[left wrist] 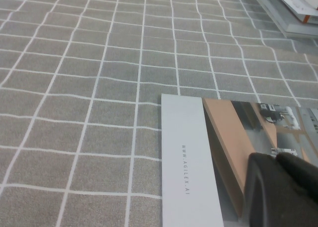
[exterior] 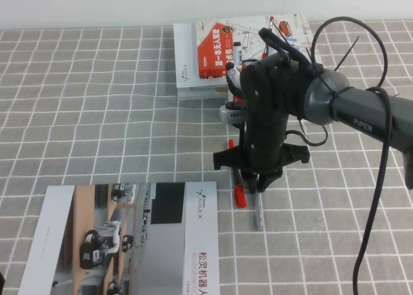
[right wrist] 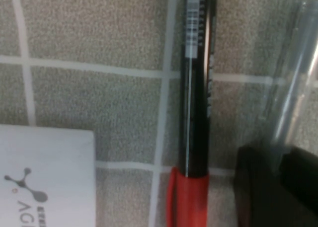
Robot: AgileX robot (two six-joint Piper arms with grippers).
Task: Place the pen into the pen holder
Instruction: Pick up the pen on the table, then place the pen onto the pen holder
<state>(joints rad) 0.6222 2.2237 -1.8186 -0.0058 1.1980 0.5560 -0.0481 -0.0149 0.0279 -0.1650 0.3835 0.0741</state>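
Grey pen (exterior: 257,212): lower centre on table (exterior: 97,114), beside red-and-black pen (exterior: 237,186); light, stiff, slick; grip mid-barrel.
Right tool (exterior: 257,182): low over my pen; jaw state unreadable.
Left tool (left wrist: 283,192): lower right over brochure (left wrist: 191,162); state unreadable.
Pen holder: hidden behind my arm.

The right gripper (exterior: 258,182) is down over the grey pen (exterior: 257,211); you have the red-and-black pen (exterior: 237,179) lying just beside it on the left, nearly parallel. The brochure (exterior: 129,240) crowds the near left, its corner close to the red cap. The book stack (exterior: 242,50) blocks the far side. Left gripper (left wrist: 280,192) hangs over the brochure; the far left cloth (exterior: 84,95) is open.
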